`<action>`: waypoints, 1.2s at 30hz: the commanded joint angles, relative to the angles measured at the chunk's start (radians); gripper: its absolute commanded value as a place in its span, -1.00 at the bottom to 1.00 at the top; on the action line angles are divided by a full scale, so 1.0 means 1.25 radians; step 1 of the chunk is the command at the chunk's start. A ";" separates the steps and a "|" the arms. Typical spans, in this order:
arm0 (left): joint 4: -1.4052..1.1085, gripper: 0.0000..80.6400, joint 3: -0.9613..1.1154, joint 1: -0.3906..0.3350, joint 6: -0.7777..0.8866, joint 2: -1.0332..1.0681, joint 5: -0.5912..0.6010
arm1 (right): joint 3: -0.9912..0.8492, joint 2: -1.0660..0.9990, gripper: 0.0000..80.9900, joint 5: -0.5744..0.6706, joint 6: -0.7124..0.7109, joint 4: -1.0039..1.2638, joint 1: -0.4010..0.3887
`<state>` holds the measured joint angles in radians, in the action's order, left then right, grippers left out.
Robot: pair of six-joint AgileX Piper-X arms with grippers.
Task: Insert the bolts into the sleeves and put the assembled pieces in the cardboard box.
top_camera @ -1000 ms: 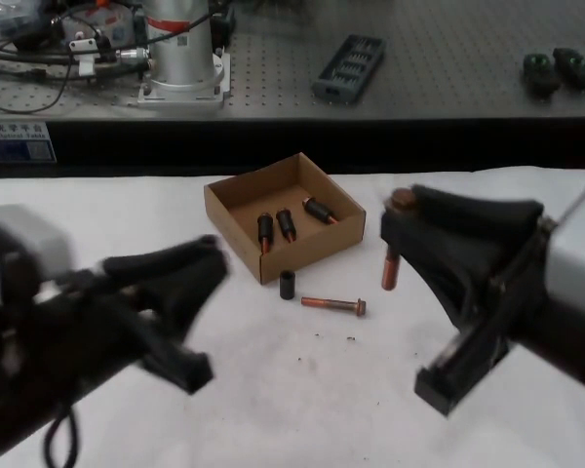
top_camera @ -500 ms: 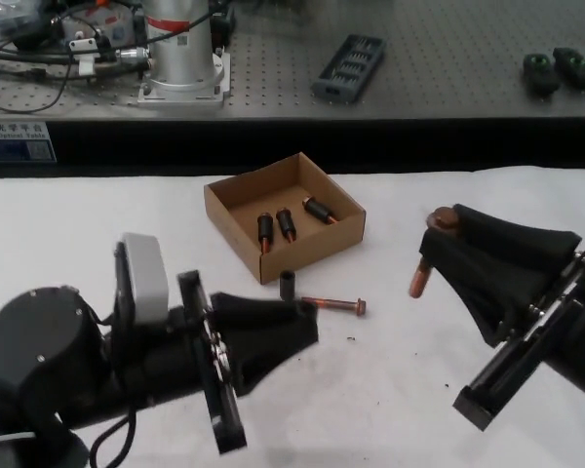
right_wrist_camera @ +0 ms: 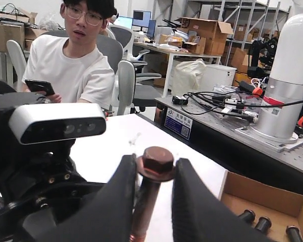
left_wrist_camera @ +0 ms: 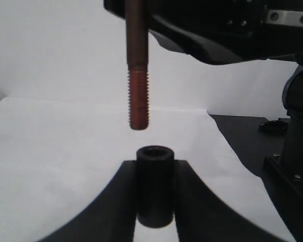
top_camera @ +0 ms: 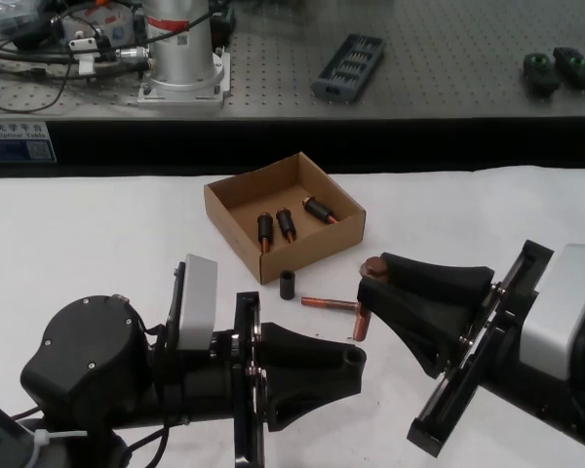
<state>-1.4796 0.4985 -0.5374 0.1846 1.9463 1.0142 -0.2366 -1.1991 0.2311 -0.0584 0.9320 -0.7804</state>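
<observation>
In the high view, a blue label bearing small print is fixed at the upper left, on the edge of the perforated metal bench. Compared with half a second before, the right gripper is shifted from the right side towards lower centre, and the left gripper is pushed farther right, so that the copper-coloured held bolt is hung just above the left tip. The loose sleeve, the loose bolt and the cardboard box with three assembled pieces are left unmoved at centre on the white cloth. In the left wrist view, the held sleeve, a matt black cylinder, is clamped upright between the left fingers at lower centre. The bolt's threaded end is seen just above its bore, apart from it. In the right wrist view, the right fingers are closed on the bolt's smooth shank under its flanged hexagonal head.
</observation>
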 commanded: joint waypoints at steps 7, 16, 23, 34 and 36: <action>0.010 -0.98 0.008 -0.002 -0.009 0.000 -0.020 | -0.001 -0.001 -0.86 -0.001 0.041 0.045 0.003; 0.010 -0.98 0.008 -0.002 -0.009 0.000 -0.034 | 0.000 -0.001 -0.86 0.015 0.071 0.044 0.003; -0.037 -0.98 0.008 -0.002 0.004 0.000 -0.030 | 0.009 -0.001 -0.86 0.015 0.071 0.036 0.003; -0.059 -0.98 0.008 -0.004 0.088 0.000 -0.011 | 0.009 -0.001 -0.86 0.008 0.064 0.031 0.003; -0.059 -0.98 0.008 -0.004 0.102 -0.003 -0.011 | 0.009 -0.001 -0.86 0.008 0.064 0.031 0.003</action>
<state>-1.5266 0.4993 -0.5374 0.2472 1.9487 0.9900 -0.2229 -1.1991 0.2654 0.0058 0.9454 -0.7804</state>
